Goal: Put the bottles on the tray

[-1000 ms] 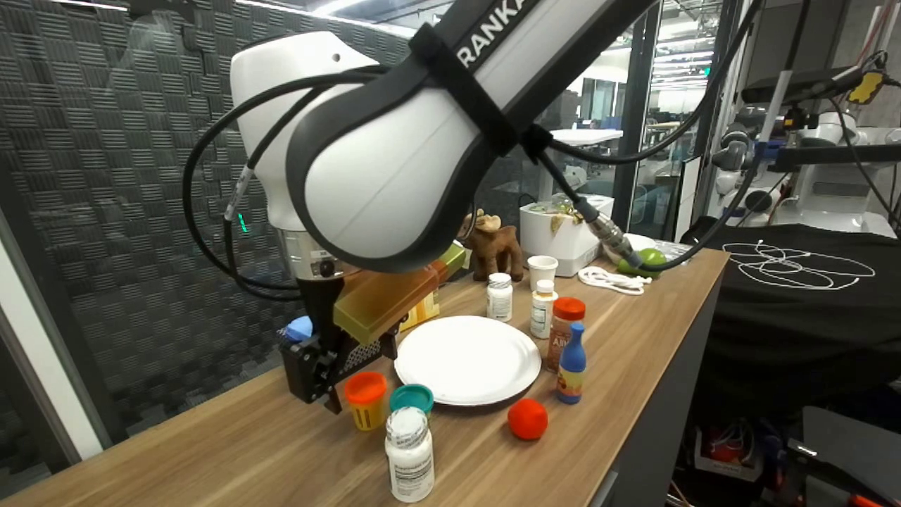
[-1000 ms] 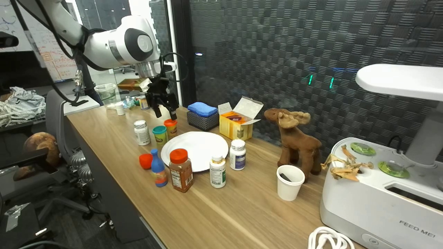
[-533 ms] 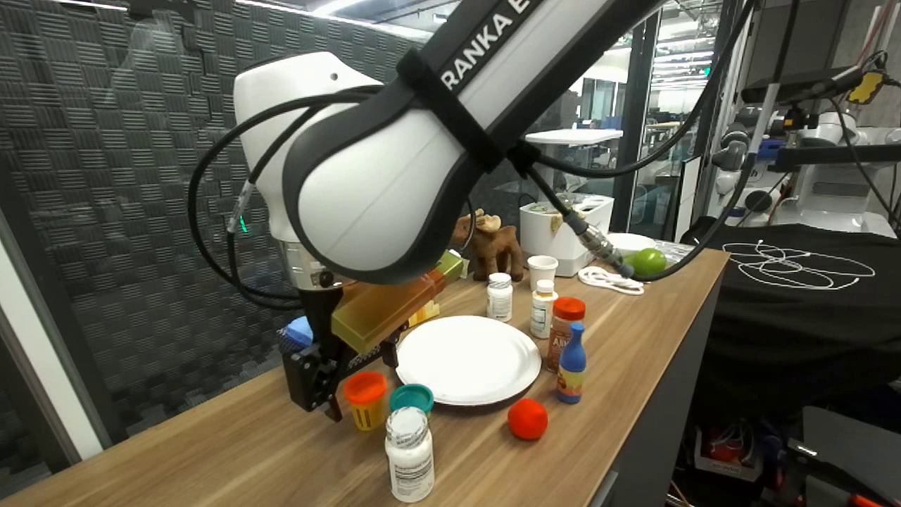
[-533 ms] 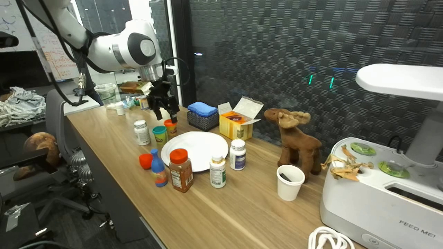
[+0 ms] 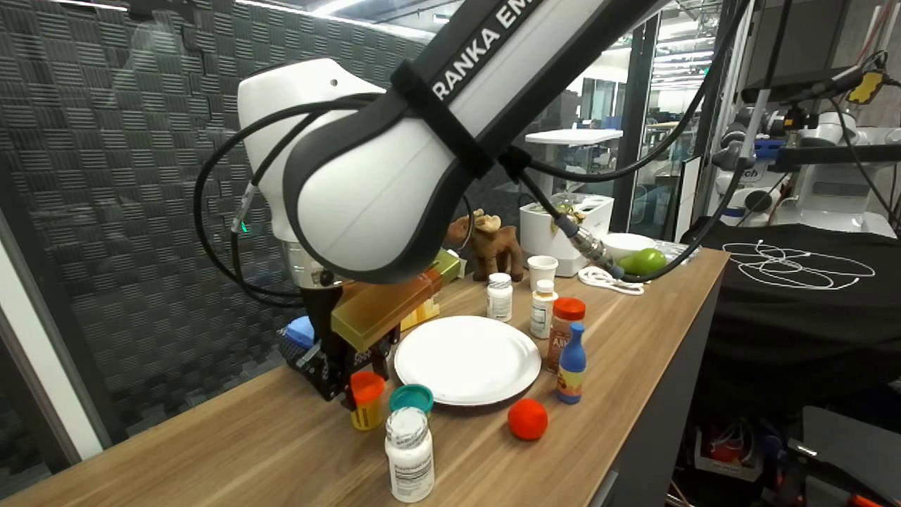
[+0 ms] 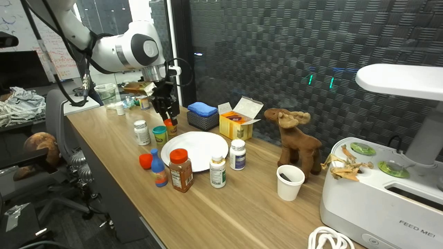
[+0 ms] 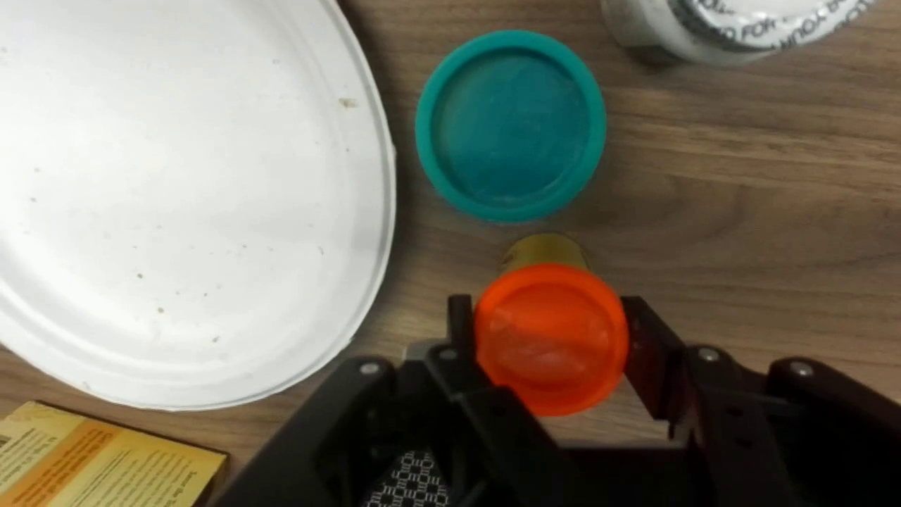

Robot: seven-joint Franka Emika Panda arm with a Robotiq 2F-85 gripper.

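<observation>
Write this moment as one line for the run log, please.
tool: closed on orange-lidded jar, at its top | teal-lidded jar: upright, next to it | white plate: beside both | placing: not yet done

free: above tray (image 7: 176,176) | in the way: teal-capped jar (image 7: 510,127) just beside orange-capped jar (image 7: 552,338), then 1 white bottle (image 5: 410,461)

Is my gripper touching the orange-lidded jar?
Touching: the wrist view shows both fingers against opposite sides of the orange-lidded jar, no gap showing.

In an exterior view, my claw (image 6: 169,120) is around a tub (image 6: 172,130) by the far left of the tray (image 6: 195,148), a jar (image 6: 180,172) nearer, a bottle (image 6: 237,155) left.
</observation>
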